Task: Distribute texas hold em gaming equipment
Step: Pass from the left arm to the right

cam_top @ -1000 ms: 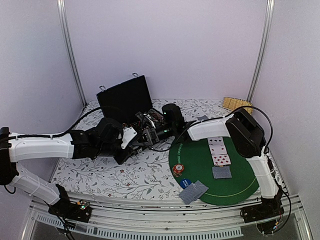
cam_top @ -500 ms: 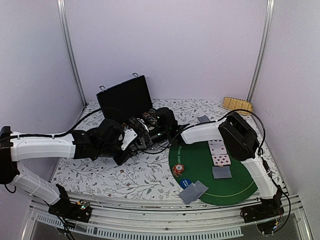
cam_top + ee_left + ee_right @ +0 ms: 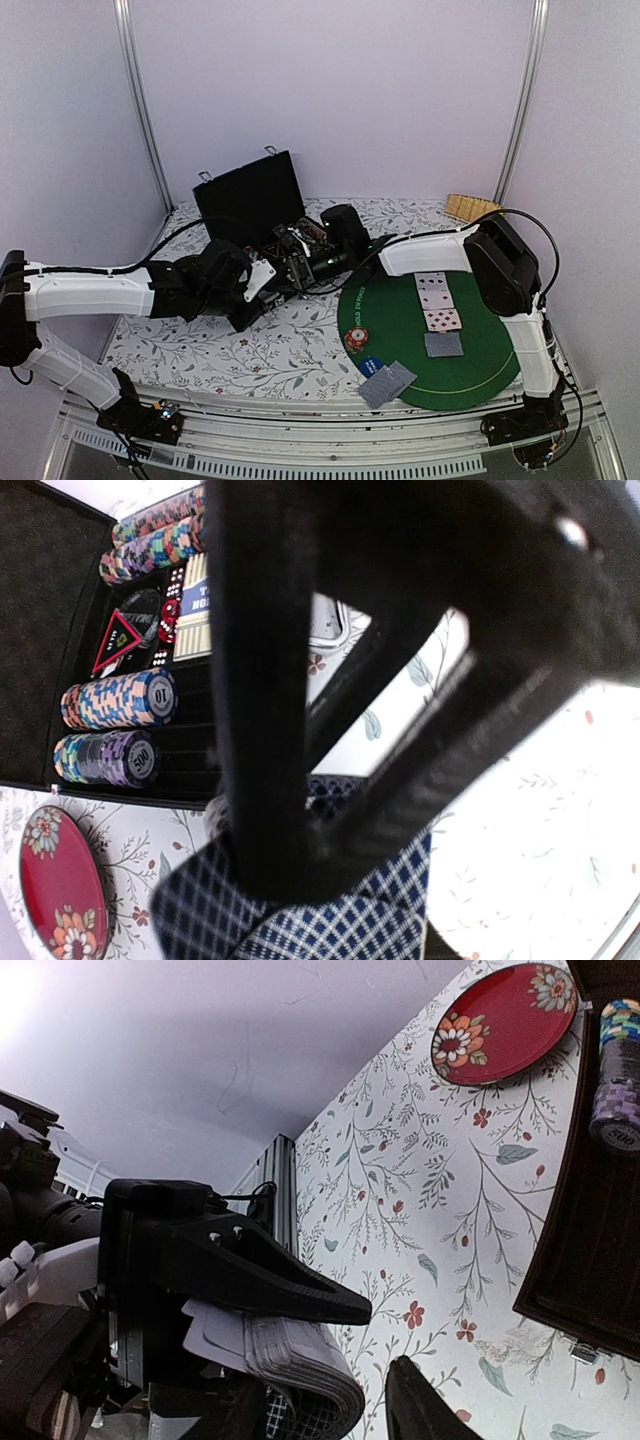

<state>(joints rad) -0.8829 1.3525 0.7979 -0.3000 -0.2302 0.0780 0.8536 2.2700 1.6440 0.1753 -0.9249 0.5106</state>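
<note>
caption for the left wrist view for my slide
Left gripper clamping a check-backed card deck, open case of poker chips and red dish beyond.

Lower left: the left arm's jaws, black, clamp a stack of cards (image 3: 295,1358), pale edges showing and a checked back beneath. A dark fingertip (image 3: 418,1412) of this wrist's own jaws stands just beside the stack; contact cannot be confirmed. Bench (image 3: 440,1200): floral cloth. Red flowered dish (image 3: 505,1022), upper right. Black case (image 3: 565,1250) at right edge, holding stacked poker chips (image 3: 618,1080).
</note>
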